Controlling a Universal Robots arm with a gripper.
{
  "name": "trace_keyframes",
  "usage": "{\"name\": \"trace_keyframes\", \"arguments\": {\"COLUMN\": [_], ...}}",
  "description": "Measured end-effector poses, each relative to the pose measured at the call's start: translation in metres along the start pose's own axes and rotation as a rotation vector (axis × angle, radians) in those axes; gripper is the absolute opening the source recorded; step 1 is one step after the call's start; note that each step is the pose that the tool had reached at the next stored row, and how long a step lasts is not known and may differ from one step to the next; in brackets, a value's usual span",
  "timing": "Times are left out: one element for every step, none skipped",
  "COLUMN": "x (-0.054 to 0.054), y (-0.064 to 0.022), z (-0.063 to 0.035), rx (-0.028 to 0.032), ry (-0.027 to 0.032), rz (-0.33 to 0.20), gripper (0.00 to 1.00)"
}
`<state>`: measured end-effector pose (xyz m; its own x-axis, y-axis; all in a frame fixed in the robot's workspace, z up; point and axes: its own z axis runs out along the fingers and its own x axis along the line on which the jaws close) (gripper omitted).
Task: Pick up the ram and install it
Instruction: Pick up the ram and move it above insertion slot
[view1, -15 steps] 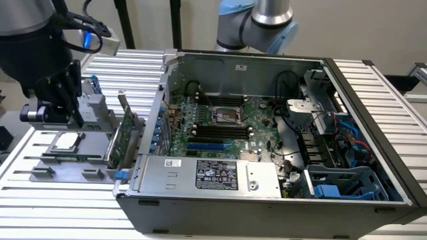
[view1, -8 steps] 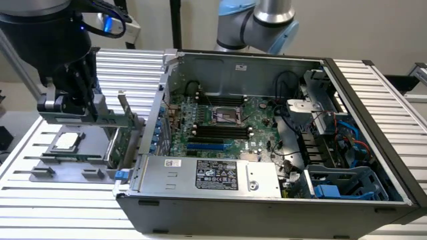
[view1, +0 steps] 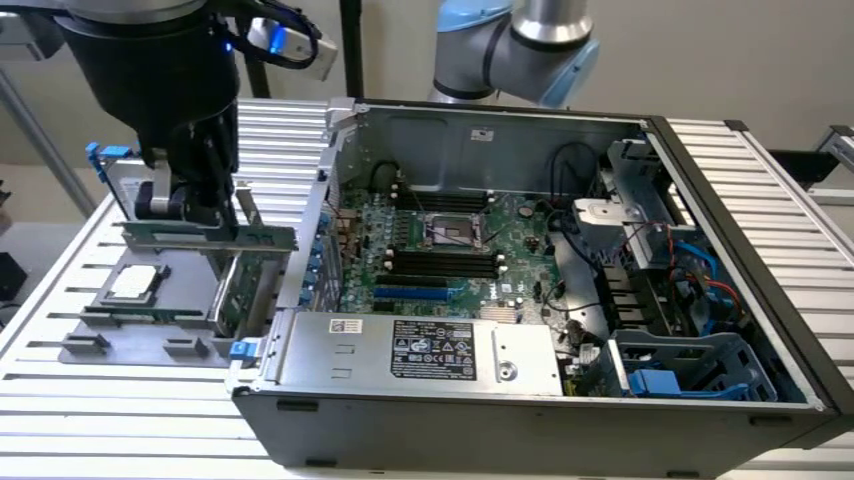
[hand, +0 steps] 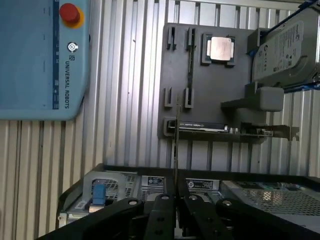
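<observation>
My gripper hangs over the grey parts fixture at the exterior view's left, beside the open computer case. It is shut on the ram, a long thin green stick held level just above the fixture. From the wrist the ram shows edge-on as a thin line running out from between the black fingers. The motherboard's black memory slots lie inside the case, well apart from the ram.
On the fixture a wide green expansion card stands upright under the ram, with a processor and a silver hard drive nearby. A blue teach pendant lies on the slatted table. A second arm stands behind the case.
</observation>
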<state>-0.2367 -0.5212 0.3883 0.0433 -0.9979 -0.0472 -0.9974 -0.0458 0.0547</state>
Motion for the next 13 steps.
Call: {"name": "trace_keyframes", "arguments": {"x": [0.000,0.001,0.001,0.001,0.001,0.001,0.002,0.002,0.002,0.002,0.002,0.003,0.003], "y": [-0.0046,-0.0092,-0.0137,-0.0182,-0.0228,-0.0270,-0.0319,-0.0363,-0.0409,-0.0453,-0.0498,-0.0543,-0.0588], "z": [-0.0004,-0.0008,-0.0011,-0.0013,-0.0016,-0.0018,-0.0020,-0.0023,-0.0027,-0.0029,-0.0032,-0.0034,-0.0036], "rx": [0.0000,0.0000,0.0000,0.0001,-0.0001,-0.0001,0.0001,0.0000,-0.0001,0.0000,-0.0001,0.0000,0.0000], "ry": [0.0000,0.0000,0.0000,0.0000,0.0001,0.0000,-0.0001,0.0000,0.0001,0.0001,0.0001,0.0000,0.0000], "rz": [0.000,0.000,0.000,0.000,0.000,0.000,0.000,0.000,0.000,0.000,0.000,0.000,0.000], "gripper": [0.00,0.00,0.00,0.00,0.00,0.00,0.00,0.00,0.00,0.00,0.00,0.00,0.00]}}
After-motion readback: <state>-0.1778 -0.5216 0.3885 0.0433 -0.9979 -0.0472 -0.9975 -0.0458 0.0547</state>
